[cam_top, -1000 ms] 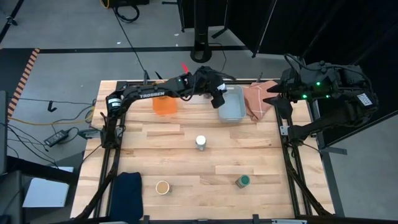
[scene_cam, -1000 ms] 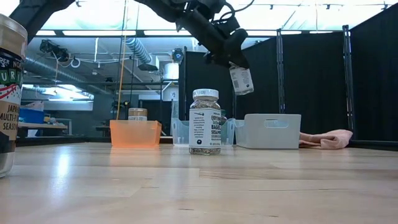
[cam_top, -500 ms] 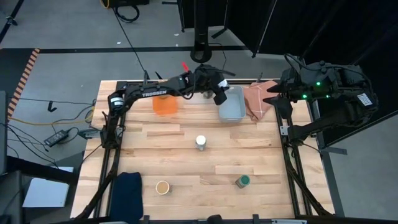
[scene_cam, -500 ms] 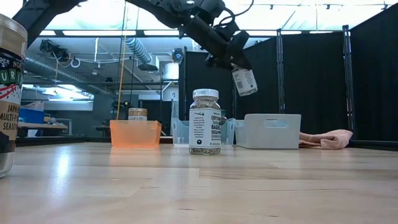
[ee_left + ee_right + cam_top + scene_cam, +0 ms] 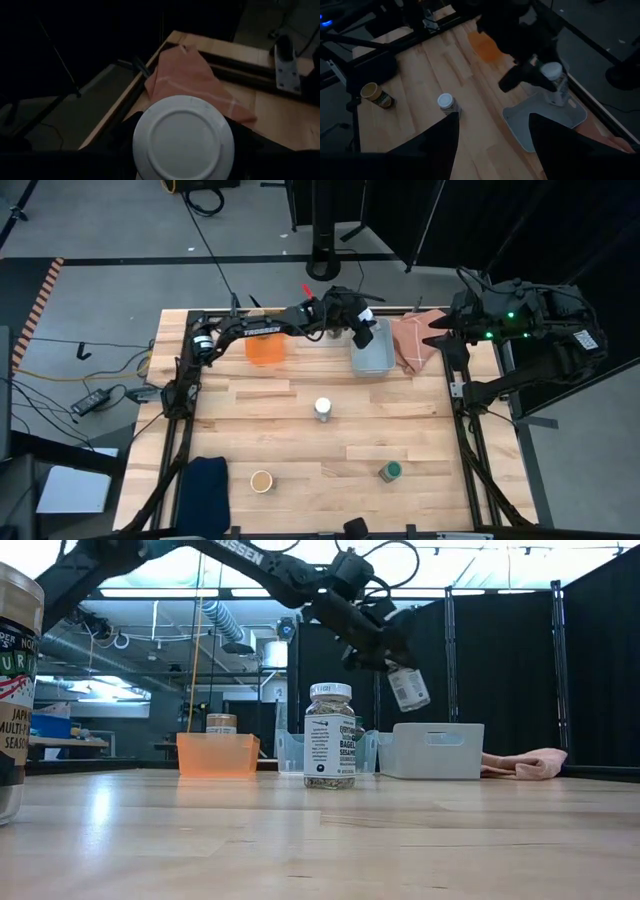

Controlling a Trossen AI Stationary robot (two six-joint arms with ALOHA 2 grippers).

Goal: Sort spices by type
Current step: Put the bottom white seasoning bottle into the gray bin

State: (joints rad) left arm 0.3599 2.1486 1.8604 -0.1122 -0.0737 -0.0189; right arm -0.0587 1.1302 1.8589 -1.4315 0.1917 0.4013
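The left gripper (image 5: 362,332) hangs over the pale-blue bin (image 5: 375,356) at the far side of the surface (image 5: 300,430), its fingers closed around a white-lidded jar (image 5: 408,687) held tilted in the air. Another white-lidded jar (image 5: 323,409) stands mid-surface, with a tan-lidded jar (image 5: 262,480) and a green-lidded jar (image 5: 390,471) nearer the front edge. The right gripper (image 5: 440,332) waits beside the pink cloth (image 5: 408,340); its fingers are open and empty.

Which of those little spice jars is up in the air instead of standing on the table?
The white-lidded jar gripped by the left claw, tilted above the pale-blue bin. The other visible jars stand on the table or in bins.
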